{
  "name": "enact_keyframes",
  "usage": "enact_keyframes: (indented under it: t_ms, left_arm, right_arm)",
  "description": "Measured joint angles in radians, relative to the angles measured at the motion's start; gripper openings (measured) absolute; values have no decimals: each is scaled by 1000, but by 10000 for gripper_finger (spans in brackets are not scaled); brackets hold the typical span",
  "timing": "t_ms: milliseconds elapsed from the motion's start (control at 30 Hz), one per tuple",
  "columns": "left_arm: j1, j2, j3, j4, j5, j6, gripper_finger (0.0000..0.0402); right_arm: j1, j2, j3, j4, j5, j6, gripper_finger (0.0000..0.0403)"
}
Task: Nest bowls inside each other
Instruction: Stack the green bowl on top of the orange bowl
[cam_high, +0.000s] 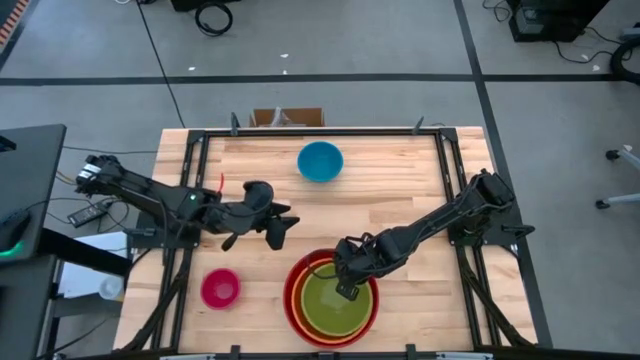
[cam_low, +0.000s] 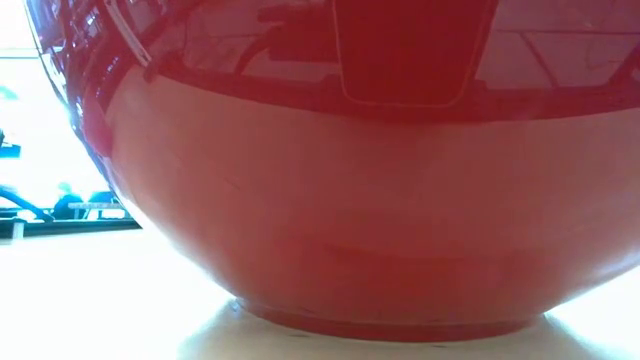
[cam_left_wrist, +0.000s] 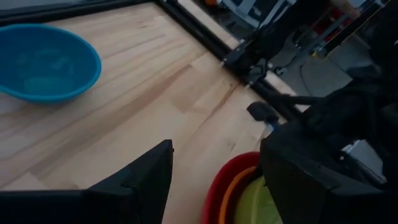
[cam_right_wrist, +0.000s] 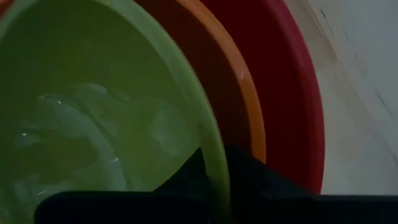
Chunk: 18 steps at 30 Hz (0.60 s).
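1. Jaws of the right gripper (cam_high: 347, 291) straddle the olive-green bowl's (cam_high: 333, 303) thin rim, one finger on each side; whether they pinch it I cannot tell.
2. Left gripper (cam_high: 281, 229) hangs with its fingers spread wide and nothing between them, over bare planks.
3. Glossy round bowls sit nested near the front edge: olive-green in orange bowl (cam_high: 313, 268), in red bowl (cam_high: 295, 275).
4. Blue bowl (cam_high: 320, 161) and magenta-pink bowl (cam_high: 220, 288) stand apart on the pale wooden table (cam_high: 400, 190).
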Motion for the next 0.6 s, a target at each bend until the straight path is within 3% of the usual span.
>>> enact_keyframes:
  t_ms: [433,600]
  left_arm:
    - [0,-2,0,-7,0,-12,243]
    - [1,-2,0,-54,1,-35,243]
  right_arm:
    - [-62,-116,0,28,1,-63,171]
    - [-91,-190,0,37,54,-81,189]
